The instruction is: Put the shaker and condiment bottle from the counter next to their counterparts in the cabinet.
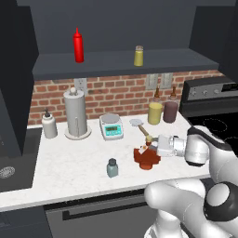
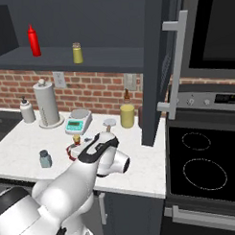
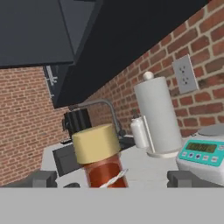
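shaker: left of the gripper on the counter, untouched.
gripper: fingers either side of the condiment bottle; can't tell if clamped (bottle on counter).
cabinet: above, holds only the counterparts; nothing moved yet.

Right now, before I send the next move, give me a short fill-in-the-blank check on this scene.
1. The gripper is at the condiment ____.
2. The shaker stands on the ____.
3. The red squeeze bottle stands on the cabinet ____.
4. The digital scale sits beside the paper towel ____.

Missing words: bottle; counter; shelf; holder
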